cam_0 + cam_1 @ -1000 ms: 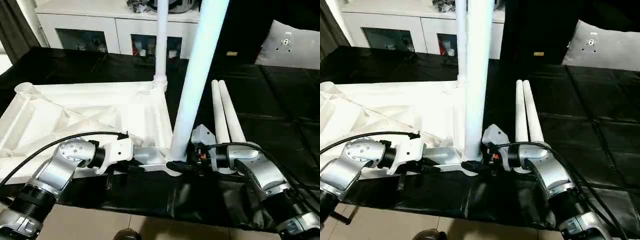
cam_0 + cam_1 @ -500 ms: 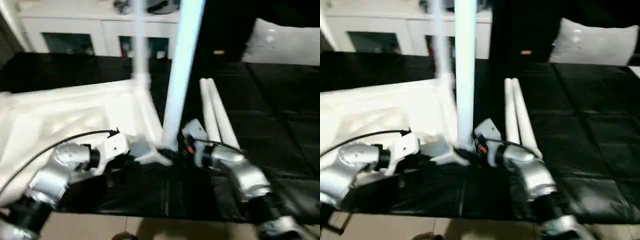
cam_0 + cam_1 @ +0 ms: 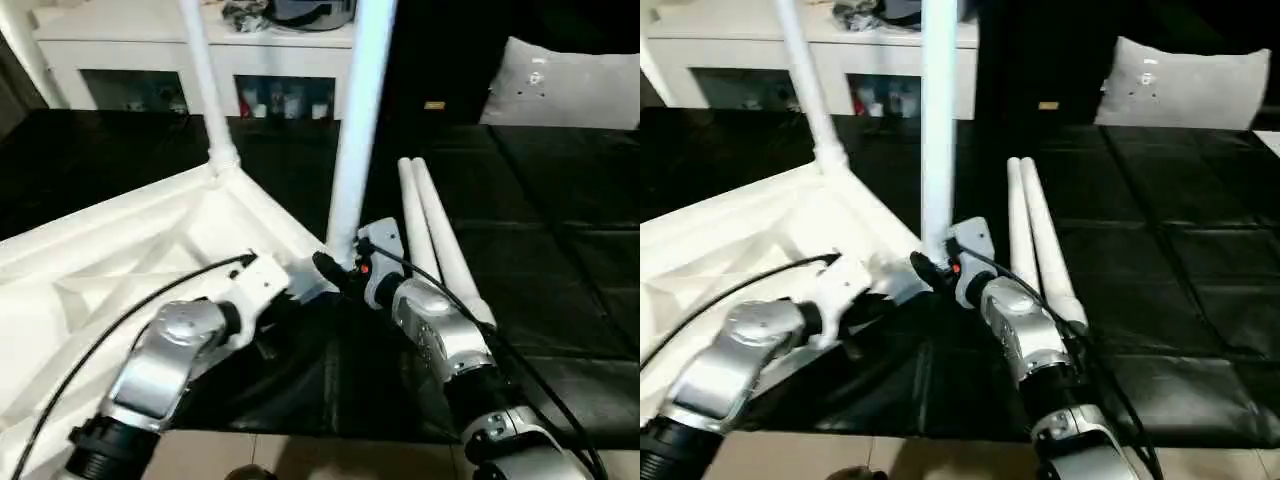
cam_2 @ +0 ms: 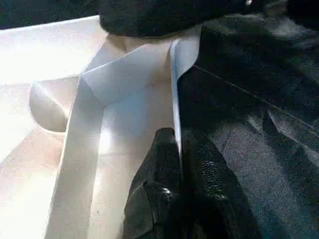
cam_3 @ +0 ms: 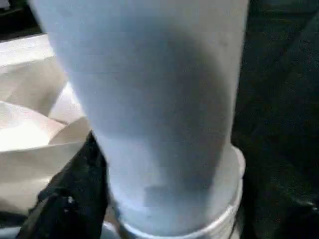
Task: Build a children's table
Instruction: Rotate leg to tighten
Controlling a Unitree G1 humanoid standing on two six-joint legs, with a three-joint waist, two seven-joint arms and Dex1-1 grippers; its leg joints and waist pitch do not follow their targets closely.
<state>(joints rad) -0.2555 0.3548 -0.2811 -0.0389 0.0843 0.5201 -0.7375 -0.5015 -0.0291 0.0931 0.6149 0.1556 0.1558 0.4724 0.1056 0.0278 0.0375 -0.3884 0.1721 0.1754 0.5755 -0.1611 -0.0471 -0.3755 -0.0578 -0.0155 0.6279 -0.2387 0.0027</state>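
Left to right. We see the top [image 3: 120,260] lying ribbed side up, now slewed since a second ago, its near corner swung away from us. Our left gripper [image 4: 178,164] is pinched shut on the top's edge wall. A far leg [image 3: 205,85] stands in its socket. The near leg [image 3: 355,120] stands upright in the near corner socket; our right gripper [image 3: 335,270] sits at its base, and we cannot tell whether it grips. Two spare legs [image 3: 435,230] lie just right of that corner. The turn likely brings an empty socket within reach.
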